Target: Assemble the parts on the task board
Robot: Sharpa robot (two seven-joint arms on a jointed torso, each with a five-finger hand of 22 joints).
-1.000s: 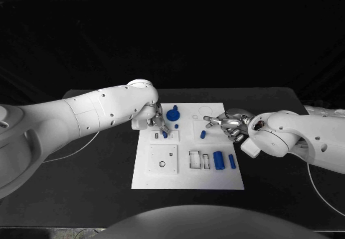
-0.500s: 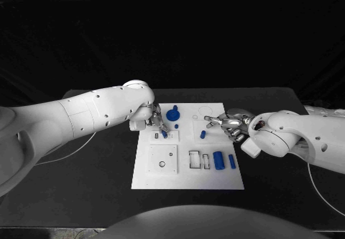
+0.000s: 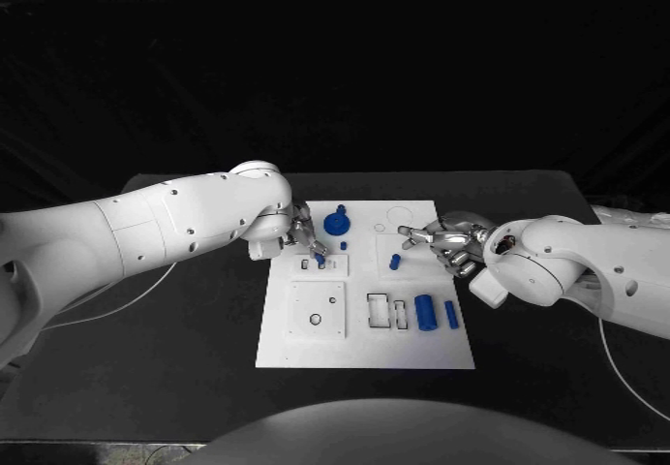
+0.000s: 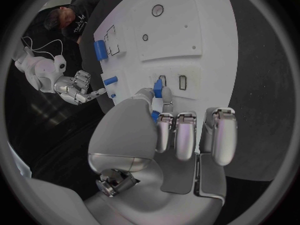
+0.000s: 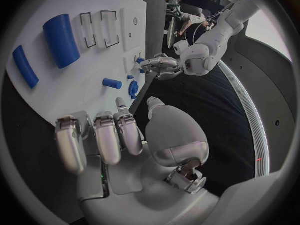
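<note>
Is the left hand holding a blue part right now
Yes, in the left wrist view the left hand pinches a small blue part between its fingertips, just above the task board.

Small blue peg (image 4: 157,89): between the left hand's (image 3: 305,237) fingertips (image 4: 166,96), over the white flat task board (image 3: 366,349). Short blue cylinder (image 3: 395,261): on the board, just beside the right hand's (image 3: 449,243) fingertips. Two larger blue cylinders (image 3: 424,312): on the board, nearer the robot.
</note>
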